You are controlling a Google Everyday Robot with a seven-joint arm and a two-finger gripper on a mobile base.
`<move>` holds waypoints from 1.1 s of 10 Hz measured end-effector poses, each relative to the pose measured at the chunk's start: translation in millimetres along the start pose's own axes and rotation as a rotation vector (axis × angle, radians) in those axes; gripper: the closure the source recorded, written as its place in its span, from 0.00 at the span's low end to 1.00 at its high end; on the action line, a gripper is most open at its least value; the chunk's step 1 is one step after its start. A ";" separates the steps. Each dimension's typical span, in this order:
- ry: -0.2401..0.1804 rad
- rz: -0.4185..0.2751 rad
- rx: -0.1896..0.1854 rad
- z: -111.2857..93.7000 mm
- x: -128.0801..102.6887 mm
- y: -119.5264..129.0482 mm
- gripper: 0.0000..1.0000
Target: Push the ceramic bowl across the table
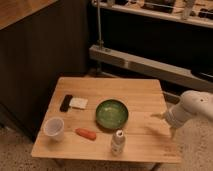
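White arm [198, 106], cropped, holds end effector [165, 123] over table [125, 87].

Dim warm light reaches table [135, 92] and hand [165, 120] at its right edge.

Cut off, unreadable
Cropped at right edge: arm [199, 106] behind gripper [166, 122], at table [130, 90] right rim. Unreadable: bottle [117, 141] label.
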 end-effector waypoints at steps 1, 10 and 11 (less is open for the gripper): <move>-0.001 -0.005 0.000 0.6 -1.2 -3.0 0.20; -0.001 -0.004 0.000 0.6 -1.0 -2.2 0.20; -0.001 -0.004 0.000 0.6 -1.0 -2.1 0.20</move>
